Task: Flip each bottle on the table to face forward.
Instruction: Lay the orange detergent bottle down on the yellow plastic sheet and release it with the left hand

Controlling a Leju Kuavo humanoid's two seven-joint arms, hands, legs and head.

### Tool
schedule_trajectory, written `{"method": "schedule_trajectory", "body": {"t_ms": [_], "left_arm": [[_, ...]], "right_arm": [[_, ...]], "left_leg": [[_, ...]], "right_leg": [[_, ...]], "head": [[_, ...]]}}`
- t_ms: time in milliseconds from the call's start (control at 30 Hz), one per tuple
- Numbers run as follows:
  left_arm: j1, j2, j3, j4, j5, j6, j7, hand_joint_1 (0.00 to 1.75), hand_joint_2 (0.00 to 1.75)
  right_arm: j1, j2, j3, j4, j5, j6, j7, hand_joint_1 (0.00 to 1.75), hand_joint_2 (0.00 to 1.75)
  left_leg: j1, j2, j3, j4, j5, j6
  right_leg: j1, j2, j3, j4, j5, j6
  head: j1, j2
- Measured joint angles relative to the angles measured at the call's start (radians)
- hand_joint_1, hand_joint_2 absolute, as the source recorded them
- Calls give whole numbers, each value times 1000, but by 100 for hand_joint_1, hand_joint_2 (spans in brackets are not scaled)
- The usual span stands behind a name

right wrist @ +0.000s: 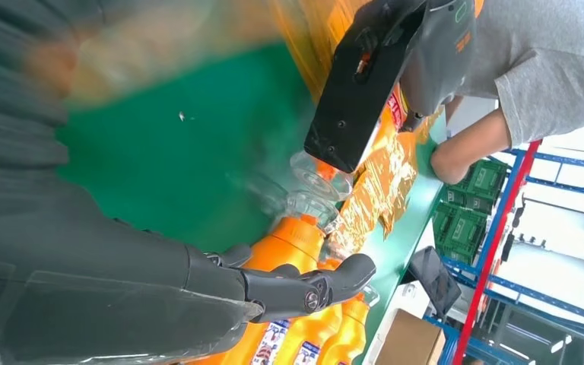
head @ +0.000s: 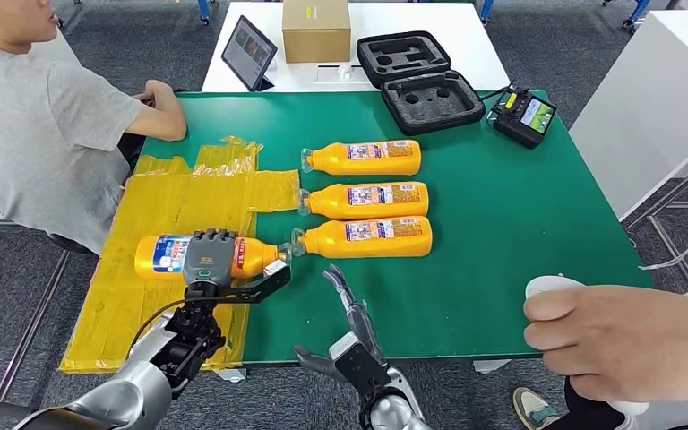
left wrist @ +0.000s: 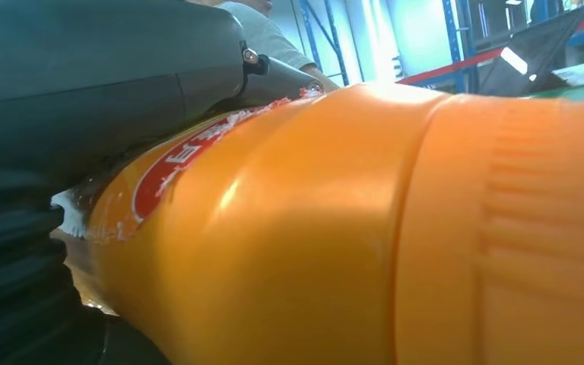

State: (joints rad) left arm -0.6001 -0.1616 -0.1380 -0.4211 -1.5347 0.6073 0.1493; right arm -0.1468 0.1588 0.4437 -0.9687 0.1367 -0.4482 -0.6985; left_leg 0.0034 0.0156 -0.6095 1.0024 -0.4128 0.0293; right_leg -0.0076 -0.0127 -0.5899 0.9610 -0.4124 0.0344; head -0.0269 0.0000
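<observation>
On the green table (head: pixel 520 233), left robot hand (head: pixel 208 258) grasps a bottle (head: pixel 163 254); right robot hand (head: pixel 345 300) released.

You have open green room along the near edge and right side of the table (head: pixel 537 260), but three bottles (head: pixel 367 199) lie side by side across its middle, the left hand (head: pixel 210 258) holds a fourth bottle (head: pixel 166 255) over the yellow sheet (head: pixel 188 202), and a person's hand (head: pixel 609 336) crowds the near right corner.

head view looks down on the green table (head: pixel 520 233); both wrist views sit close, sharing the bottles.
</observation>
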Motion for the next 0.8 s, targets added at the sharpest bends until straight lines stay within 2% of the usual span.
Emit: {"method": "schedule_trajectory", "body": {"t_ms": [300, 667, 733, 800], "left_arm": [[-17, 19, -35, 26, 0, 3, 67, 175, 175], [-15, 35, -36, 33, 4, 14, 69, 175, 175], [-14, 38, -35, 34, 6, 13, 59, 166, 175], [-13, 42, -33, 34, 10, 8, 45, 150, 175]], "right_arm": [[-21, 3, -12, 32, -11, -1, 0, 0, 175], [-22, 3, -12, 51, -11, -4, 0, 0, 175], [-22, 3, -12, 53, -11, -4, 0, 0, 175], [-22, 1, -12, 53, -11, -5, 0, 0, 175]], "left_leg": [[0, 0, 1, 0, 1, -1], [0, 0, 0, 0, 1, -1], [0, 0, 0, 0, 1, -1], [0, 0, 1, 0, 1, -1]], "right_leg": [[0, 0, 0, 1, 0, 0], [0, 0, 0, 1, 0, 0], [0, 0, 1, 1, 0, 0], [0, 0, 0, 1, 0, 0]], "head": [[0, 0], [0, 0], [0, 0], [0, 0]]}}
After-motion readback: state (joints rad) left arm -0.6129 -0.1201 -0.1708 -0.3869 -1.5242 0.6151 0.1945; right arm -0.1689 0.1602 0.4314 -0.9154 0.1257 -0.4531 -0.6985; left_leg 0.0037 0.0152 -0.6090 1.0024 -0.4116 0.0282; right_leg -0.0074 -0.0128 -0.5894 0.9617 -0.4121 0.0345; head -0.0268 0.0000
